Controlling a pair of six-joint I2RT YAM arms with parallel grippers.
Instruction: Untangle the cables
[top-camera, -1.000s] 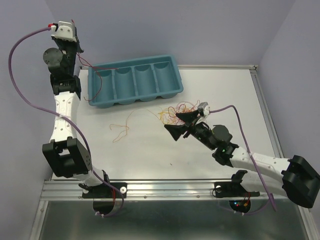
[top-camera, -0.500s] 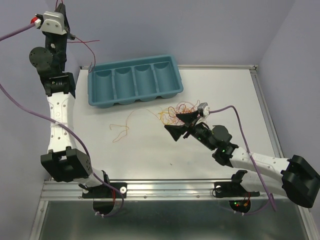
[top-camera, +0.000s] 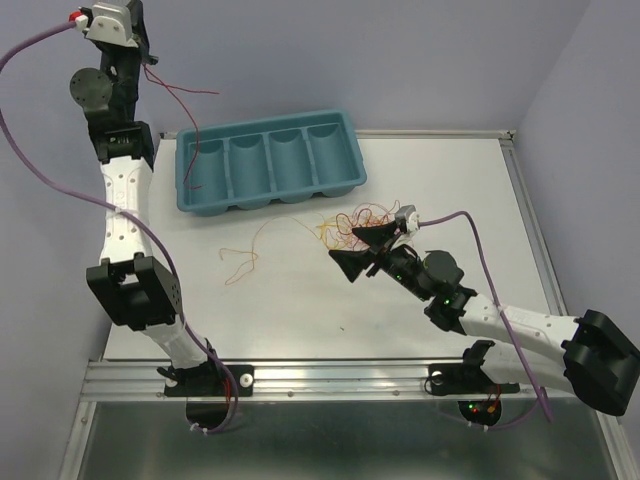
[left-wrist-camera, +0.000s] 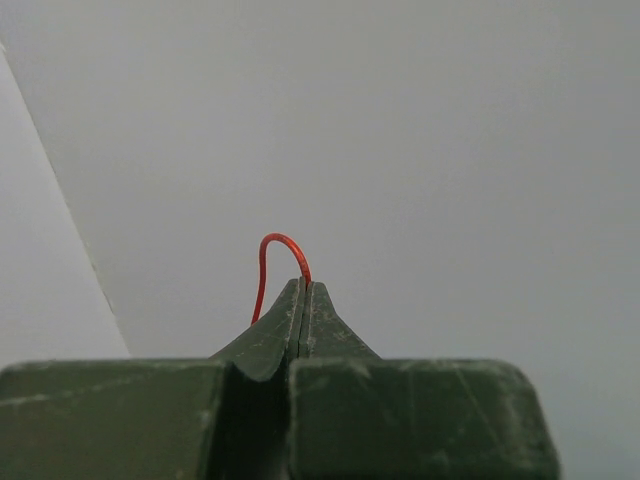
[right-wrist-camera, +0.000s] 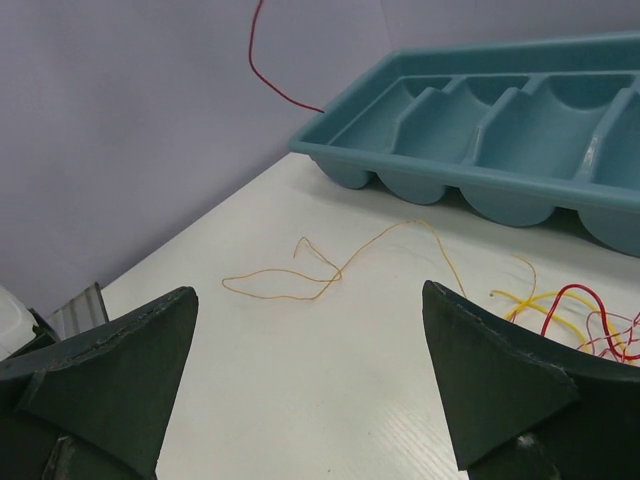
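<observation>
Left claw (left-wrist-camera: 305, 290) is pinching a red cable (left-wrist-camera: 263, 270) high at eleven o'clock, seemingly to separate it; right claw (top-camera: 350, 248) is gaping empty.

We see a teal tray (top-camera: 262, 203) of four compartments set side by side, lying slightly askew in the upper left of the white table (top-camera: 300, 310) in the top view. In the right wrist view it fills the upper right. Behind and beside the table we note lilac walls (top-camera: 400, 50). A ribbed metal rail (top-camera: 340, 378) borders the table's lower edge.
</observation>
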